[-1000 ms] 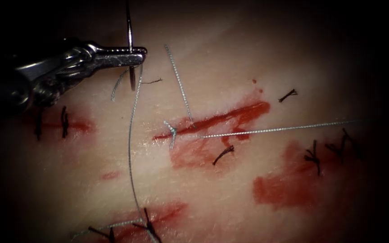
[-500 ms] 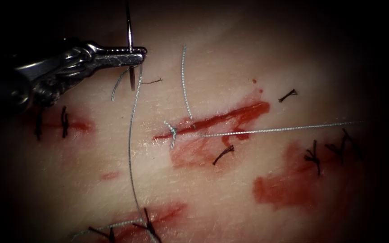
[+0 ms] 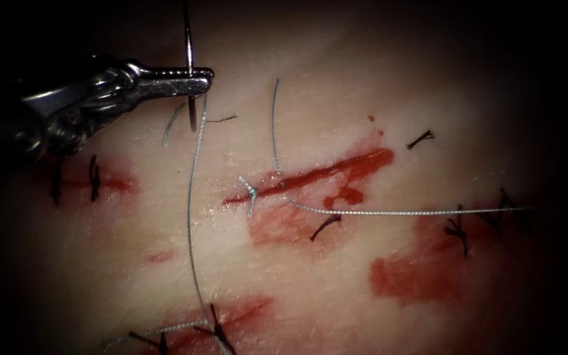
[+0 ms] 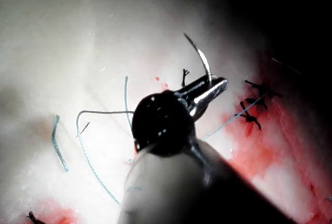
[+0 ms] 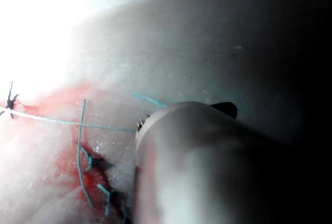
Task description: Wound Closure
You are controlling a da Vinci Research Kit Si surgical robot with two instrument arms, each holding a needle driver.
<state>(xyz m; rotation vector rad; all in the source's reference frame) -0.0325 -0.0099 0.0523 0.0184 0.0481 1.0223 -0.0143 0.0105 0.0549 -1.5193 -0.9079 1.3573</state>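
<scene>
Needle (image 3: 189, 46) clear of the tissue (image 3: 336, 289), upright, left of the cut (image 3: 317, 174).
Left tool (image 3: 200, 80) fingers clamped mid-curve; right tool (image 5: 207, 151) fingers — cannot tell. Risk: thread (image 3: 190, 217) trails across old stitches (image 3: 217, 325) — may snag, or needle swivels.

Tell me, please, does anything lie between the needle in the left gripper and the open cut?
Nothing solid: the left gripper holds the needle mid-curve, clear of the tissue. Only thread lies between it and the cut.
</scene>
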